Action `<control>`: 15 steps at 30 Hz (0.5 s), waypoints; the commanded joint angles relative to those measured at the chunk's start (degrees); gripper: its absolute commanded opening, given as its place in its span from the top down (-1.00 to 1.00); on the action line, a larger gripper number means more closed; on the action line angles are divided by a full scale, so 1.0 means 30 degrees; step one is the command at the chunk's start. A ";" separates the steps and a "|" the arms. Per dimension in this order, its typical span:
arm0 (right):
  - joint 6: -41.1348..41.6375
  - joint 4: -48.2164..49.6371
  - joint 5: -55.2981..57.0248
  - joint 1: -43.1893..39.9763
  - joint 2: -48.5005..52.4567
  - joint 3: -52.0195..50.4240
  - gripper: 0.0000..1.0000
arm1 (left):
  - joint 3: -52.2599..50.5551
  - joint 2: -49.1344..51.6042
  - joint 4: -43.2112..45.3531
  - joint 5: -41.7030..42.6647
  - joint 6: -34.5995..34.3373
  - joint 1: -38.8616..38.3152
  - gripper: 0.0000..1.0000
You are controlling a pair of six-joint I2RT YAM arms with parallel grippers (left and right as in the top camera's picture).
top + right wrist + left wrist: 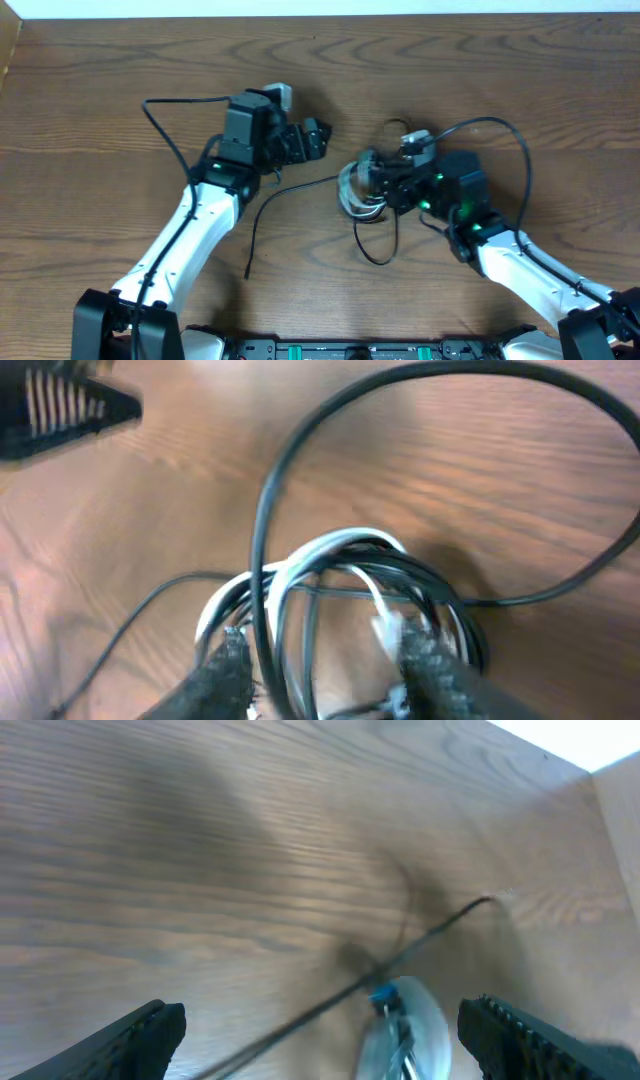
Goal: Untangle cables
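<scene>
- Brown wood-grain surface (100, 80) carries all three cords, and none lies free of the others.
- Near the middle, the short white cord (340, 542) and both thin black cords are wound into one loose coil (358, 192).
- One thin black cord (254, 240) trails out toward my left side. The other black cord (262, 510) arcs wide around the coil.
- My right fingers (225, 680) straddle the coil; I cannot tell whether they pinch a strand.
- My left fingers (150, 1030) are spread wide, holding nothing, over the trailing cord.
- I judge the job barely begun: every cord remains to be separated.
</scene>
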 commanded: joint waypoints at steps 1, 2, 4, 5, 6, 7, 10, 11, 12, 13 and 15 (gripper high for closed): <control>-0.0809 -0.1100 0.3053 0.1253 0.0189 0.0685 0.01 | 0.0335 -0.0459 -0.0051 0.0984 -0.0087 0.1027 -0.86; -0.0860 -0.1603 0.3555 0.1450 0.0182 0.0860 -0.01 | 0.0335 -0.0459 -0.0051 0.1464 -0.0080 0.1275 -0.86; -0.0889 -0.2295 0.3461 0.1515 -0.0015 0.1282 -0.07 | 0.0335 -0.0459 -0.0066 0.2295 -0.0073 0.1632 -0.87; -0.0882 -0.2608 0.3461 0.1464 -0.0189 0.1486 -0.11 | 0.0335 -0.0459 -0.0087 0.2572 -0.0073 0.1741 -0.86; -0.0874 -0.2943 0.3468 0.1370 -0.0466 0.1705 -0.15 | 0.0335 -0.0459 -0.0175 0.2871 -0.0066 0.1814 -0.86; -0.0867 -0.3162 0.3483 0.1209 -0.0780 0.1887 -0.16 | 0.0335 -0.0452 -0.0299 0.2914 -0.0066 0.1821 -0.87; -0.0146 -0.3410 0.3475 0.0517 -0.1537 0.2025 -0.22 | 0.0335 -0.0437 -0.0991 0.2871 0.0015 0.1763 -0.87; -0.0066 -0.3694 0.3475 0.0284 -0.1610 0.2018 -0.20 | 0.0335 -0.0437 -0.1180 0.2834 0.0015 0.1705 -0.86; -0.0073 -0.3927 0.3475 0.0153 -0.1603 0.2018 -0.18 | 0.0335 -0.0430 -0.1333 0.2820 0.0015 0.1632 -0.85; -0.0102 -0.4393 0.3504 0.0007 -0.1545 0.2018 -0.18 | 0.0335 -0.0408 -0.1486 0.2718 0.0007 0.1530 -0.77; -0.0102 -0.5202 0.3665 -0.0102 -0.1231 0.2018 -0.15 | 0.0335 -0.0306 -0.1690 0.2127 0.0007 0.1188 -0.61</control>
